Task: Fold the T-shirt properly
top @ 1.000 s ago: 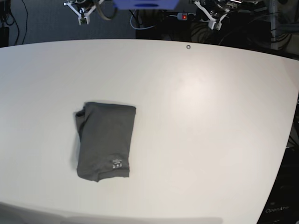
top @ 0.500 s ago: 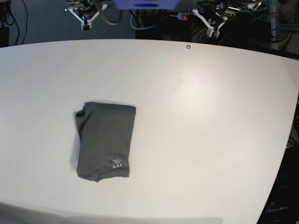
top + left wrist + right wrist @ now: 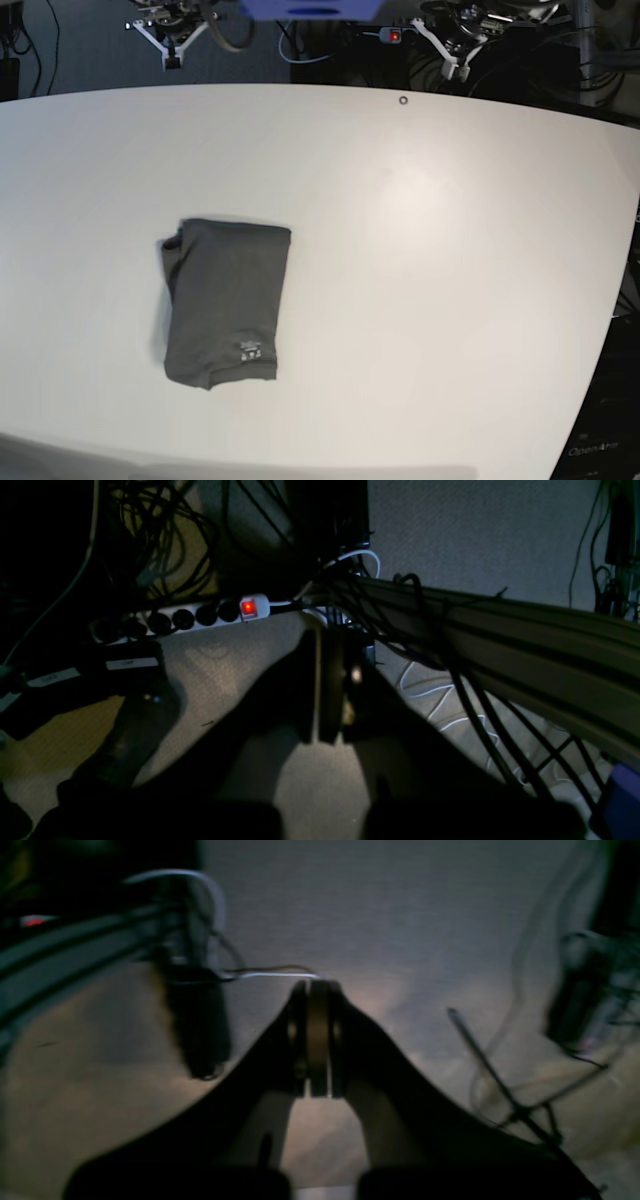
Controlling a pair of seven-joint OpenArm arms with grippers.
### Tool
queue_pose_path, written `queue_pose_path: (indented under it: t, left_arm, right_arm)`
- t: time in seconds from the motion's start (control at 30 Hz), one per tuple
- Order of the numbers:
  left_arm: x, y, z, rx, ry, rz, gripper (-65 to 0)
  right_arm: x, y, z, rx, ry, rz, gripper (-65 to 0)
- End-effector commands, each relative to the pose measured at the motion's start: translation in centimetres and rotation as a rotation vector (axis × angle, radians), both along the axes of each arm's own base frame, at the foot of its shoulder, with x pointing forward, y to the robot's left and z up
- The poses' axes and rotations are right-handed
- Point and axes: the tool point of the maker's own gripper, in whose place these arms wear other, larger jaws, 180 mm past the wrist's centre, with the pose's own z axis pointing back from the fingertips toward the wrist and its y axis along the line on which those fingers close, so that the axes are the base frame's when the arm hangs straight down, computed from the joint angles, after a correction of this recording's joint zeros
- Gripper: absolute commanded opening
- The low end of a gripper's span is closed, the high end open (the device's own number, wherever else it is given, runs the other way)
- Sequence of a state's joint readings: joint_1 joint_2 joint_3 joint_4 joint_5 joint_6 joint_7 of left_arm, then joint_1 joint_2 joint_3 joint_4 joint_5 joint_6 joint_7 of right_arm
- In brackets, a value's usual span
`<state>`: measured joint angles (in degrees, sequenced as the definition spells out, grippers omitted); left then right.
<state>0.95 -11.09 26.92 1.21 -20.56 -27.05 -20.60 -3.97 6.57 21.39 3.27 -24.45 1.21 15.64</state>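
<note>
The dark grey T-shirt [image 3: 224,300] lies folded into a compact rectangle on the left half of the white table [image 3: 450,260], its small white label mark near the front edge. Both arms are drawn back beyond the table's far edge. My left gripper [image 3: 452,70] hangs at the top right of the base view and is shut, its fingers [image 3: 327,680] pressed together over the floor. My right gripper [image 3: 171,62] hangs at the top left, also shut, with its fingers [image 3: 316,1040] closed on nothing. Neither touches the shirt.
A small dark ring [image 3: 403,100] marks the table near its far edge. Behind the table are cables, a power strip with a lit red switch [image 3: 248,607] and a metal rail [image 3: 500,640]. A blue object [image 3: 310,10] sits at the top centre.
The right gripper has swung a little to the left behind the table. The left gripper has barely moved. The T-shirt lies as before.
</note>
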Motion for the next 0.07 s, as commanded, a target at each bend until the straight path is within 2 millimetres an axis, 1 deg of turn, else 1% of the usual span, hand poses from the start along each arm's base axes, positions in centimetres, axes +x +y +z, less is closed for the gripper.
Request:
queue_pose_path:
  t: [0.0,0.03]
  left_arm:
    - [0.17,0.38,0.1,0.001,-0.007,0.008,-63.1]
    - [0.12,0.38,0.08,0.001,-0.004,0.007,-63.0]
  right_arm:
    - [0.12,-0.38,0.09,-0.005,-0.01,0.002,-64.9]
    - [0.12,-0.38,0.09,-0.005,-0.01,0.002,-64.9]
